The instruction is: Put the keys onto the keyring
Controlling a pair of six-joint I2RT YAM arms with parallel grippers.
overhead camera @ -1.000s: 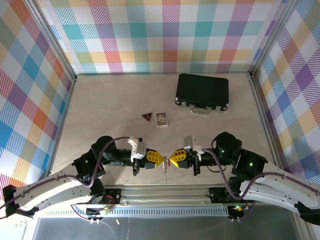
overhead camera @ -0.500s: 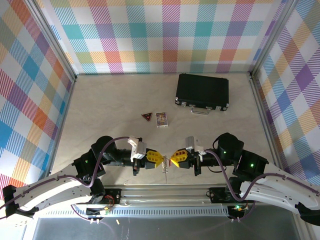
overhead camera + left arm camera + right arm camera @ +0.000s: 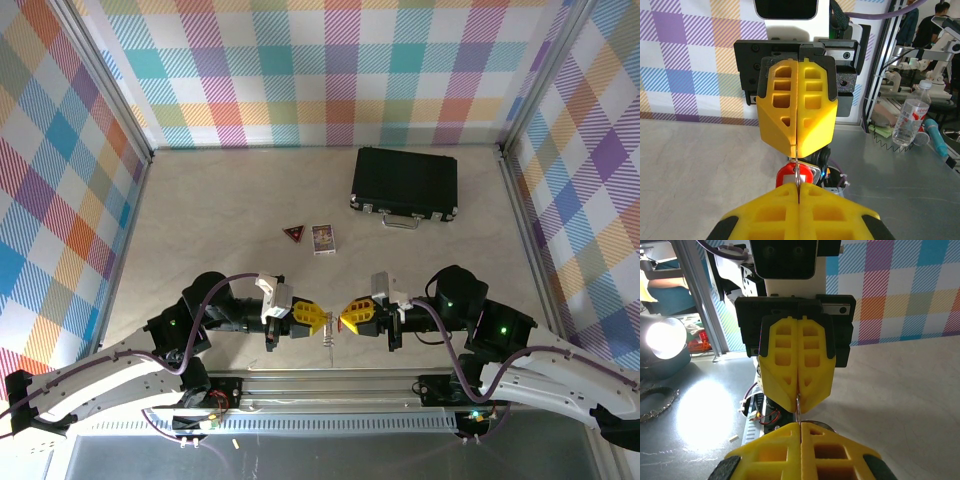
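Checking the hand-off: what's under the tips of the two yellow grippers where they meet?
A red tag with silver metal shows just below the shut left gripper and right gripper, which pinch a thin metal piece. How they join is covered.

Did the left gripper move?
No. The left gripper is at the same spot as before, straight down the top view from the small card.

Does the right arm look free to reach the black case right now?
Probably not: nothing blocks the case, but right gripper and left gripper are both shut on one metal piece.
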